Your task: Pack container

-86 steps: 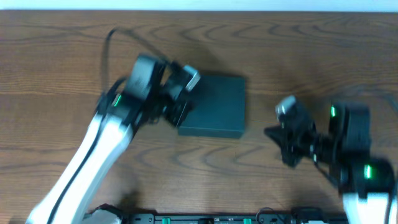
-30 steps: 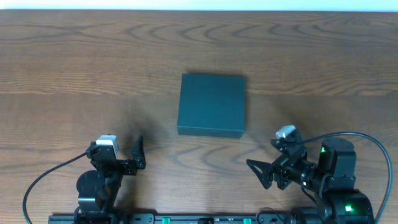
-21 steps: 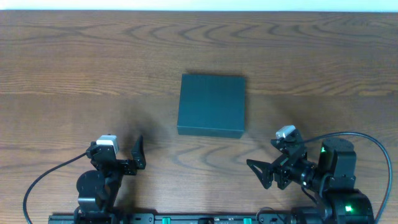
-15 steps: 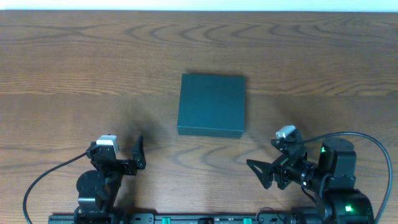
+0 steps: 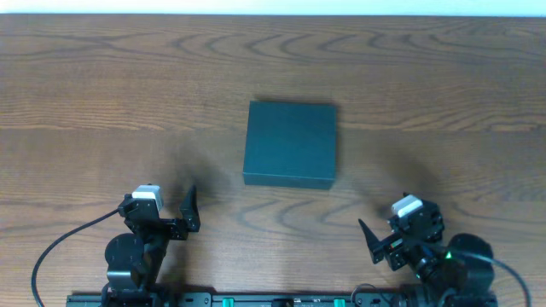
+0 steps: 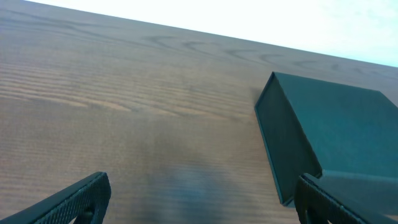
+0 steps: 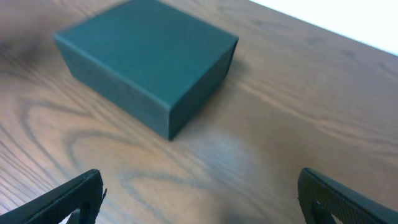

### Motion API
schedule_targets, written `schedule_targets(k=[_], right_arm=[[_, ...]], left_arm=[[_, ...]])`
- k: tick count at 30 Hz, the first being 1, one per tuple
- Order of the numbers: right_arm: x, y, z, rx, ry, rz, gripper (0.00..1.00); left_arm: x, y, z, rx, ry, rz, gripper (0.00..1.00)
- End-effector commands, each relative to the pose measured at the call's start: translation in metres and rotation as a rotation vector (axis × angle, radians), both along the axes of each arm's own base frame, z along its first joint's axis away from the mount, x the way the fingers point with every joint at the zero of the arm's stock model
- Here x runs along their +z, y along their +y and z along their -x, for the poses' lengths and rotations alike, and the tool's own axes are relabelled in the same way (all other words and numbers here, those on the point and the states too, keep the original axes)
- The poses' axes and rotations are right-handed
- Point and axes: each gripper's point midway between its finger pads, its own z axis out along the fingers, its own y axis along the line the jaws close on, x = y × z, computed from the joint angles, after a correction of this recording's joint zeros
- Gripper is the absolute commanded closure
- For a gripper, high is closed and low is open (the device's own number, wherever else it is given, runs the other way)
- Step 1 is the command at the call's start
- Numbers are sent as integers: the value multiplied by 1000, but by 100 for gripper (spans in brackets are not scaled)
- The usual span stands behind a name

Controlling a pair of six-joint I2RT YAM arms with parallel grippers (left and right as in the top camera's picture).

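- The left gripper [image 6: 199, 202] has its fingers spread wide with only bare wood between them. It holds nothing.
- The right gripper [image 7: 202, 196] is likewise splayed and empty, its two dark fingertips sitting at the lower corners of its own wrist view.
- In the overhead view both arms sit folded low at the bottom edge of the frame, one at lower left and one at lower right, each well apart from the box.
- The box [image 5: 290, 143] lies flat on the table [image 5: 102, 77] at the centre of the overhead frame. It shows at the right edge of the left wrist view and in the upper left of the right wrist view.
- It is a dark teal-green, matte cardboard box, nearly square, with crisp edges. Its lid is down and flush, and no gap or raised flap shows.
- No loose items to pack show in any view.
- Judgement: with the lid shut and the left arm parked, though the right is still moving, the packing looks finished, or close to it.
- If anything were left to go in, the next move would call for a reach up to the box and a lift of the flap edge, while the other arm steadies the light cardboard against sliding.
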Motion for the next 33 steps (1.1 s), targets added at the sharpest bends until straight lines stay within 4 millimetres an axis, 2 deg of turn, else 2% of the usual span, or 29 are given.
schedule_targets(k=[1, 5, 9, 33], right_arm=[[-19, -2, 0, 0, -37, 31, 1], [-48, 9, 2, 63, 16, -2, 1], [-76, 8, 5, 56, 93, 3, 1], [-75, 7, 4, 53, 89, 5, 1]], left_arm=[[-10, 0, 0, -10, 15, -14, 5], [-10, 0, 0, -10, 15, -14, 5], [-10, 0, 0, -9, 15, -14, 5], [-10, 0, 0, -10, 15, -14, 5]])
